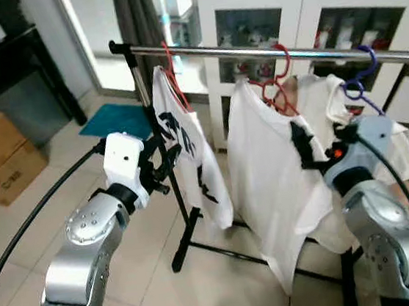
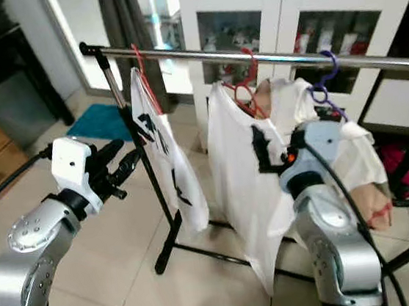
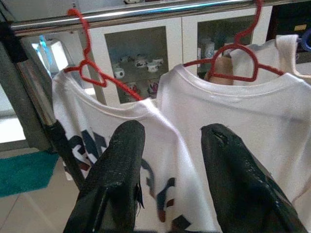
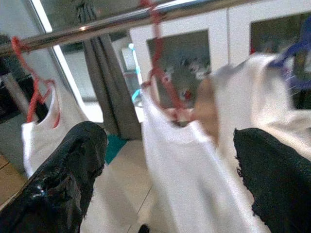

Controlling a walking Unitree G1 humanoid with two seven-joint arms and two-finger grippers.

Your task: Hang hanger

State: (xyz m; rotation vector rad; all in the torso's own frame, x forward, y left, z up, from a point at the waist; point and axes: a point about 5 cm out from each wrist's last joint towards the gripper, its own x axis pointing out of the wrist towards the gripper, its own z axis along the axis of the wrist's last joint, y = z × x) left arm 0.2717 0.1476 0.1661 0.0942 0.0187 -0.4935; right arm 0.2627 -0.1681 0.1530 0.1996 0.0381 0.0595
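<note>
Tiled flooring is stretching beneath a chrome rail (image 1: 267,51), where a red wire hanger (image 1: 277,86) is hanging with a white shirt (image 1: 267,183). Left tool (image 1: 167,161) and right tool (image 4: 170,174) are both hovering spread and empty, just short of the fabric.

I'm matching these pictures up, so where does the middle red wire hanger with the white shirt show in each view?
Left eye: middle red wire hanger, hooked on the steel rail, centre-right.
Right eye: the hanger, just right of centre.
Left wrist: upper right, beyond the black fingers.
Right wrist: upper centre, blurred.
Shared landmark: the rail.
</note>
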